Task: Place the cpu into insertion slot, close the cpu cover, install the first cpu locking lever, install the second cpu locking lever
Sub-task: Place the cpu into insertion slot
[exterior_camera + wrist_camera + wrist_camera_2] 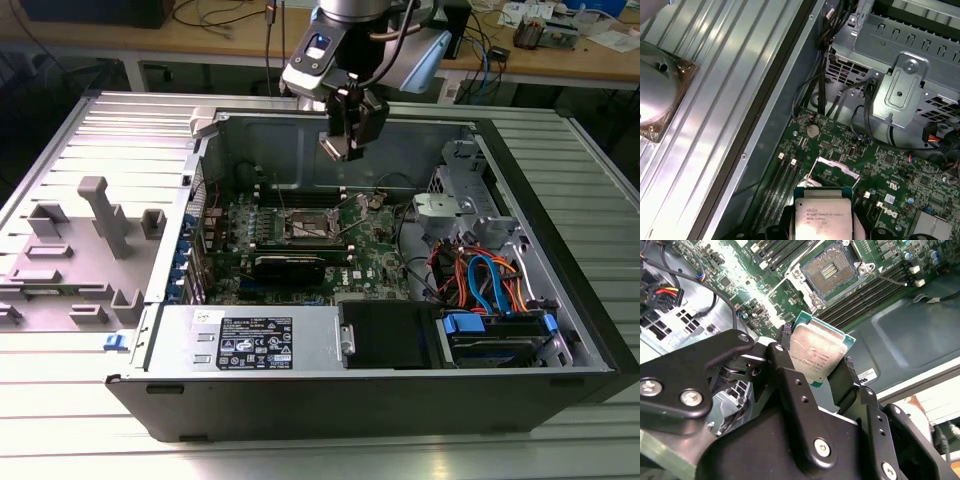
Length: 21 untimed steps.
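My gripper [341, 146] hangs over the open computer case, above the board, shut on the cpu [333, 148]. In both wrist views the cpu [818, 349] [823, 218] is a silvery square with a green rim, held by its edges between the black fingers [790, 371] and tilted. Below it, the insertion slot [308, 227] [829, 272] lies uncovered on the green board, its dark contact field bare inside a silvery rim. A shiny metal strip [836, 167] shows just past the cpu; I cannot tell whether it is the cpu cover.
Long black memory slots [865, 295] run beside the socket. A metal drive cage [900, 75] with cables [480, 280] fills the exterior view's right. A black drive box [385, 335] sits at the front. A grey plastic fixture [100, 235] stands outside, at the exterior view's left.
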Each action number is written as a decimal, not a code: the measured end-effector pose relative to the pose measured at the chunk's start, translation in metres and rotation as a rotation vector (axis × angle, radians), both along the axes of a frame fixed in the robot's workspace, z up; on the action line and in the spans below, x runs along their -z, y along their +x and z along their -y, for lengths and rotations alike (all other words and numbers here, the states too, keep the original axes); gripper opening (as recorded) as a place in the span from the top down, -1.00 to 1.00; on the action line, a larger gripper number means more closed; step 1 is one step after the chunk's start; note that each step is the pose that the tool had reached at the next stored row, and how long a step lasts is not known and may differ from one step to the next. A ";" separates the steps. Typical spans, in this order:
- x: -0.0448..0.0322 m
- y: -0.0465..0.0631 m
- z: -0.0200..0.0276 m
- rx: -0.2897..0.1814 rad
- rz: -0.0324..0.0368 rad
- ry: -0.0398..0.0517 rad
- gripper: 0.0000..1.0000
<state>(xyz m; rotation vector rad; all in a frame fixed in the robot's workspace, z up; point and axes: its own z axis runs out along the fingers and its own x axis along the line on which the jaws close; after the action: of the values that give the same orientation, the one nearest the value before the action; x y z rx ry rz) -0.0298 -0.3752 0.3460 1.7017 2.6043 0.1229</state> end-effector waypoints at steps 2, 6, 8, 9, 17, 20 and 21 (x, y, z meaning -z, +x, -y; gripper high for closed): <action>0.0001 0.000 0.0000 0.019 -0.0008 0.0000 -0.09; 0.0004 0.000 0.0000 0.060 -0.0025 0.0001 -0.09; 0.0004 0.000 0.0000 0.060 -0.0025 0.0000 -0.09; 0.0004 0.000 0.0000 0.060 -0.0025 0.0000 -0.09; 0.0004 0.000 0.0000 0.068 -0.0024 0.0001 -0.09; 0.0007 0.000 0.0000 0.092 -0.0029 0.0000 -0.09; 0.0009 0.000 0.0000 0.105 -0.0030 0.0001 -0.09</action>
<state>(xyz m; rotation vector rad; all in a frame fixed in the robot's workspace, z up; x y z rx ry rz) -0.0298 -0.3752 0.3451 1.8351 2.5104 0.1179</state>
